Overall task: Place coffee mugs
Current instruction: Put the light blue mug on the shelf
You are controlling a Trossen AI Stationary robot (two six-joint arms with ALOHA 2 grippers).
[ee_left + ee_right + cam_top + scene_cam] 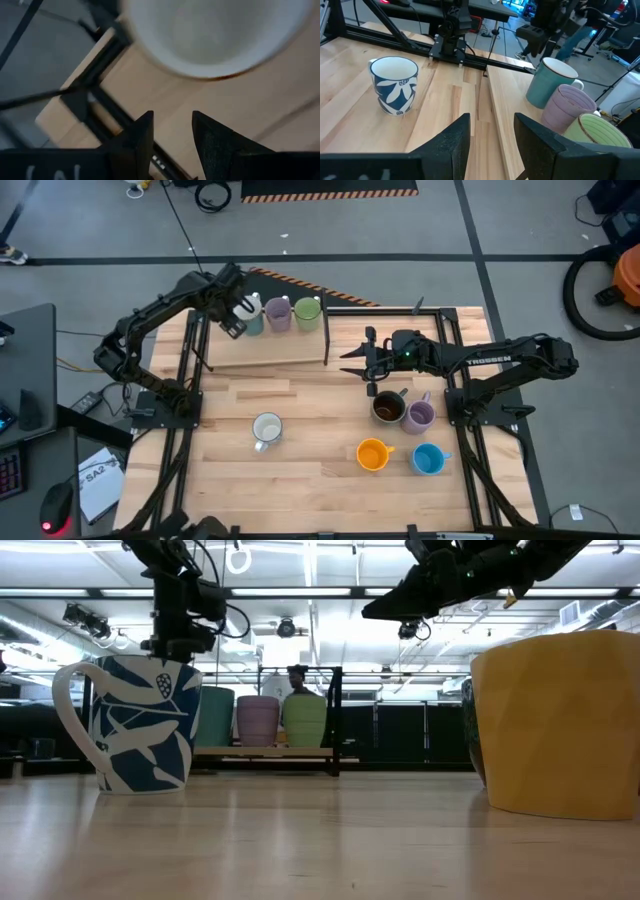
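Observation:
Three coffee mugs stand upright in a row on a raised wooden board [262, 350] at the far side: a teal mug with a white inside [547, 82], a lilac one [278, 313] and a green one [307, 312]. My left gripper [238, 320] hovers open just above and beside the teal mug [215, 30], with nothing between its fingers. My right gripper [352, 360] hangs open over the table's middle right, pointing toward the board. On the table stand a white mug with a blue pattern [267, 430], a dark brown [388, 408], a lilac [420, 416], an orange [372, 454] and a blue mug [428, 459].
A black upright frame [327, 330] closes the board's right end. Black rails [190, 370] run along the table's left and right sides. Bare tabletop lies between the patterned mug and the group at the near right. People and equipment show in the room beyond.

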